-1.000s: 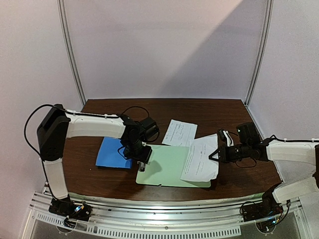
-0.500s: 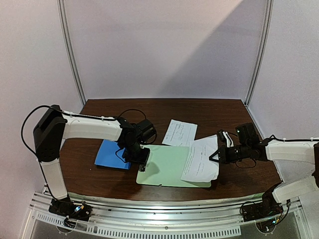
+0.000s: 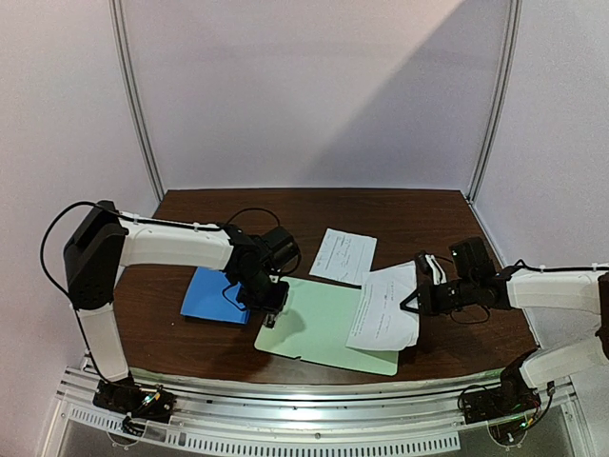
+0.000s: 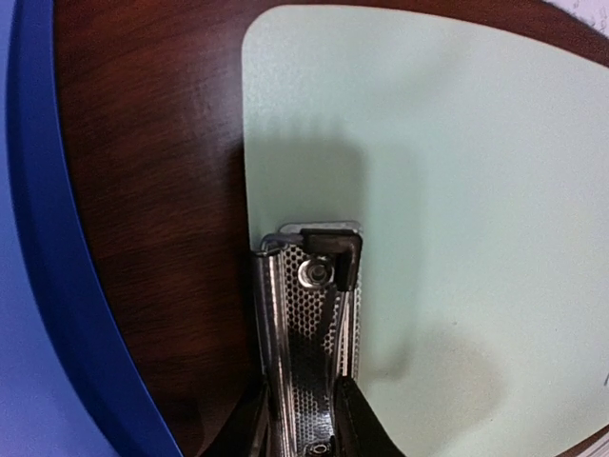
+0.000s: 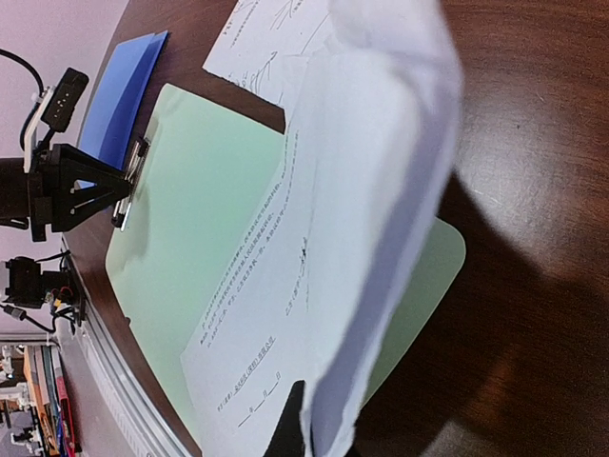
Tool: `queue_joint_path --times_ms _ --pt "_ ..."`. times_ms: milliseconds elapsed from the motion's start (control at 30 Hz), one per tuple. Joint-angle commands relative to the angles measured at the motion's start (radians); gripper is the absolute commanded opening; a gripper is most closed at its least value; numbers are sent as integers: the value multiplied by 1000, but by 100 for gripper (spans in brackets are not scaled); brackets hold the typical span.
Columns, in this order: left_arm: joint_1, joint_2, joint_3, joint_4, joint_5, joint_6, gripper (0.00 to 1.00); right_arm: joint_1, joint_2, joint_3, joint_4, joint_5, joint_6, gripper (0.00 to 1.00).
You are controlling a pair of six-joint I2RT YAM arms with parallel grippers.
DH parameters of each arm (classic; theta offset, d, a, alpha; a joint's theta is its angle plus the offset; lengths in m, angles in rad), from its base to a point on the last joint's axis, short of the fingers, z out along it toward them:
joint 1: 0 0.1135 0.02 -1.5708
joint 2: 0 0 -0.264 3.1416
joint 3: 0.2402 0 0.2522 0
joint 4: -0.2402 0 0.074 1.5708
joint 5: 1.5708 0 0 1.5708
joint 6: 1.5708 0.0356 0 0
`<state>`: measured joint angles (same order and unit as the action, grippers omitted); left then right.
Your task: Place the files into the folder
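Dark tabletop (image 3: 457, 205) is carrying everything. My left claw (image 3: 271, 307) is pinching the clip (image 4: 309, 314) of the clipboard (image 3: 324, 324). My right claw (image 3: 407, 303) is gripping one file (image 3: 385, 309), which is sagging over the clipboard. The folder (image 3: 209, 297) is lying flat beside it, with the second file (image 3: 343, 254) farther back. If the clipboard shifts, I am risking creasing this floppy sheet.

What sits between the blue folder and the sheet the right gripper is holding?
The green clipboard fills most of that stretch, with the left gripper on its metal clip at the folder end. Top view shows it.

Dark wood-grain counter (image 3: 438, 214) had a slight sheen. The clipboard (image 3: 319, 324) was smooth matt plastic, its clip (image 4: 285, 314) perforated shiny metal. The folder (image 3: 209, 295) was blue plastic, the files (image 3: 385, 309) thin matt paper.
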<state>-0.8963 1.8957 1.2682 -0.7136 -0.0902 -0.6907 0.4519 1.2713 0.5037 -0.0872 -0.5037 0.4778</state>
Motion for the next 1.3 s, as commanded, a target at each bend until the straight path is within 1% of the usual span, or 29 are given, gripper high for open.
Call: queue_joint_path --times_ms 0,67,133,267,333,400,533,667,767,967,1267 --pt "-4 9 -2 -4 -6 -1 24 17 9 2 -2 8 -1 0" --pt "-5 13 -4 -2 -5 -4 24 30 11 14 4 7 10 0" --pt "-4 19 -6 3 -1 -5 21 51 15 24 24 7 38 0" --pt "-6 23 -3 8 4 -10 9 128 49 54 77 29 133 0" --pt "-6 25 -2 9 3 -14 4 171 77 78 78 70 190 0" --pt "-6 26 -2 12 4 -18 0 214 117 93 141 93 271 0" --pt "-8 28 -8 20 6 -32 0 302 209 147 233 148 408 0" --pt "-10 22 -17 29 6 -44 0 368 302 219 311 187 482 0" --pt "-10 13 -28 44 14 -50 0 389 370 267 342 202 523 0" --pt "-10 -5 -57 75 32 -61 0 409 469 326 354 200 531 0" --pt "-3 -23 -87 131 82 -69 0 418 540 328 382 191 488 0"
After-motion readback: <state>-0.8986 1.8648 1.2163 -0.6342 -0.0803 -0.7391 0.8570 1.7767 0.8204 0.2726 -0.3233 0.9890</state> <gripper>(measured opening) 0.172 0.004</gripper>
